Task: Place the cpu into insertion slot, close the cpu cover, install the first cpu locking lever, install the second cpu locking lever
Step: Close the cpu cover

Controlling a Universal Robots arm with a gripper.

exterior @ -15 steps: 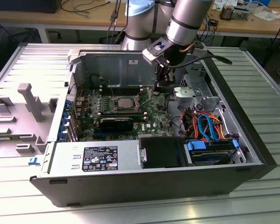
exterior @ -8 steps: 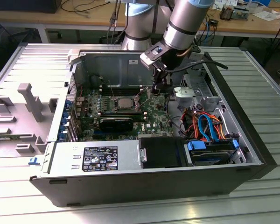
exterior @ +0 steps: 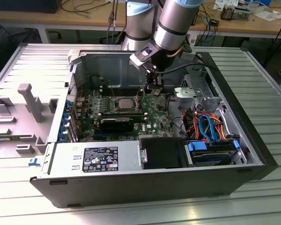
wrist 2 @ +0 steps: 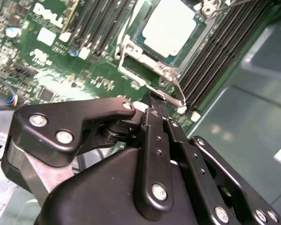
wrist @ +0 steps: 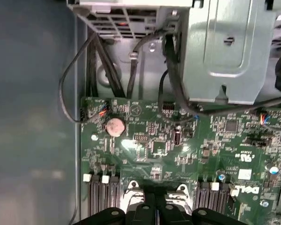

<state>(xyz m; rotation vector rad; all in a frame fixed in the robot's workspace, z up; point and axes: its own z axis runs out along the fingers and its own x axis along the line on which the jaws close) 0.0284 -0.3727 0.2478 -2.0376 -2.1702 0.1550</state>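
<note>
The cpu [exterior: 124, 102] [wrist 2: 171, 26] lies flat in the insertion slot [exterior: 113, 108] on the green motherboard. The cpu cover [wrist 2: 139, 55] is a silver frame lying down around the chip. A thin wire locking lever [wrist 2: 174, 89] runs along the socket edge nearest my gripper. My gripper [exterior: 152, 87] [wrist 2: 153, 104] [wrist: 155, 202] hovers just beyond the socket on the exterior view's right. Its black fingers [wrist 2: 154, 140] are pressed together, and their tips sit right at the lever's end. I cannot tell whether they touch it.
Long black memory slots [wrist 2: 215, 51] flank the socket. A coin battery [wrist: 115, 125] and black cables [wrist: 173, 70] lie beyond the gripper under the grey drive cage [wrist: 225, 47]. The power supply [exterior: 96, 158] and blue-tabbed drive [exterior: 210, 152] fill the case's near side.
</note>
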